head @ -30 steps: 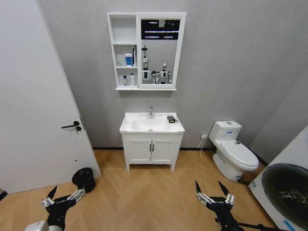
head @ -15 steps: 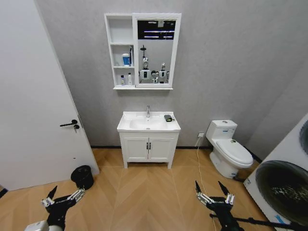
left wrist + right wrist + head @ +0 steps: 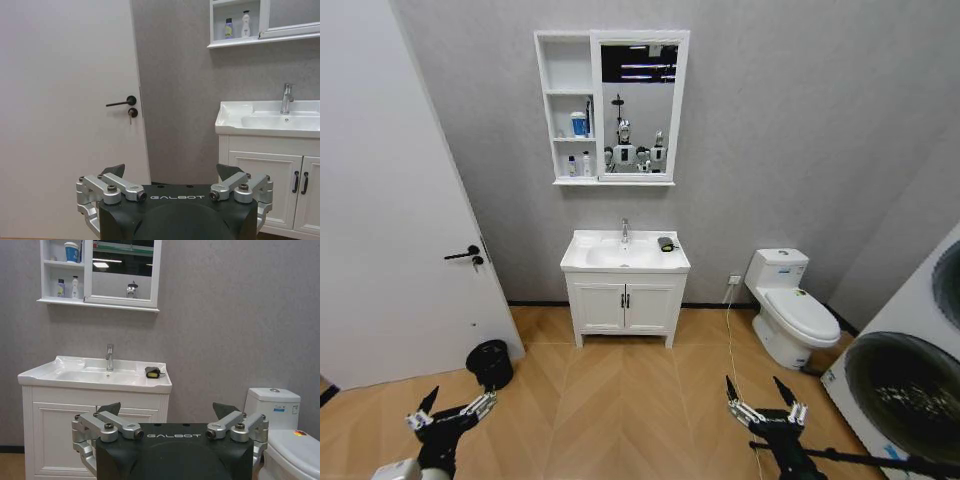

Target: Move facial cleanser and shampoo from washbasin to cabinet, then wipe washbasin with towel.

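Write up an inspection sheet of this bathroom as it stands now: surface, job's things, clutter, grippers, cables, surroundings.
Surface: washbasin on a white vanity, faucet at the back.
Job's things: towel lies on the washbasin's right side; two small bottles stand on the lowest shelf of the cabinet, a cup on the shelf above.
Clutter: nothing seen on the washbasin besides the towel.
Grippers: left gripper and right gripper both open, low, away from the vanity, holding nothing.
Cables: one runs from a wall socket down along the floor.
Surroundings: door, black bin, toilet, washing machine.
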Motion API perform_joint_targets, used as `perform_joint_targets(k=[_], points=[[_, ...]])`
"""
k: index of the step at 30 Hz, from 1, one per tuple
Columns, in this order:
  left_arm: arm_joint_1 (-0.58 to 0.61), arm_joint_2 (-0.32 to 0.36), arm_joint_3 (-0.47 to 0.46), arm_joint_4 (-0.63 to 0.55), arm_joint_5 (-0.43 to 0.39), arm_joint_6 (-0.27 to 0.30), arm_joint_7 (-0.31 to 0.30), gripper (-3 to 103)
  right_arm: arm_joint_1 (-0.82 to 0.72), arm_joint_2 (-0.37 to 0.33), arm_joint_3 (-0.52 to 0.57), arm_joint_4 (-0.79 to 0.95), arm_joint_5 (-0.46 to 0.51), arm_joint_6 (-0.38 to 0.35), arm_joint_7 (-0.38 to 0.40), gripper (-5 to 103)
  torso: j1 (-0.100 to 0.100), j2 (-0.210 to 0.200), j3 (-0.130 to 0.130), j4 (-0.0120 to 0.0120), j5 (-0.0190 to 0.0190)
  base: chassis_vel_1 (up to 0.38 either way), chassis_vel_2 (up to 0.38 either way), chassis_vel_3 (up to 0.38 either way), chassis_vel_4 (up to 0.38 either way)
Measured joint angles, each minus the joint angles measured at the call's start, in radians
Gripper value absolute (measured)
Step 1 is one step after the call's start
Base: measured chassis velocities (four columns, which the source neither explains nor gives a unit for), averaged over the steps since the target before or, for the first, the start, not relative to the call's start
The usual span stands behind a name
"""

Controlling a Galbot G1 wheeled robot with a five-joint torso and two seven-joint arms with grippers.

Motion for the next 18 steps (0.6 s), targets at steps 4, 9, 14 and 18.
perform_joint_targets(k=[4,9,14,18], points=[[0.000,0.000,0.000,0.000,0.000,0.000,0.000,100,0.000,0.000,0.000,0.000,0.000,0.000,0.000,100,0.000,0.000,0.000,0.0000,0.0002,0.000,0.000,0.000,0.000],[0.000,0.000,0.000,0.000,0.000,0.000,0.000,100,0.000,0.000,0.000,0.000,0.000,0.000,0.000,100,0.000,0.000,0.000,0.0000,0.0003,0.000,0.000,0.000,0.000],[0.000,0.000,0.000,0.000,0.000,0.000,0.000,100,0.000,0.000,0.000,0.000,0.000,0.000,0.000,100,0.000,0.000,0.000,0.0001,0.0002,0.000,0.000,0.000,0.000],[0.000,0.000,0.000,0.000,0.000,0.000,0.000,100,0.000,0.000,0.000,0.000,0.000,0.000,0.000,100,0.000,0.000,0.000,0.0000,0.0003,0.000,0.000,0.000,0.000]])
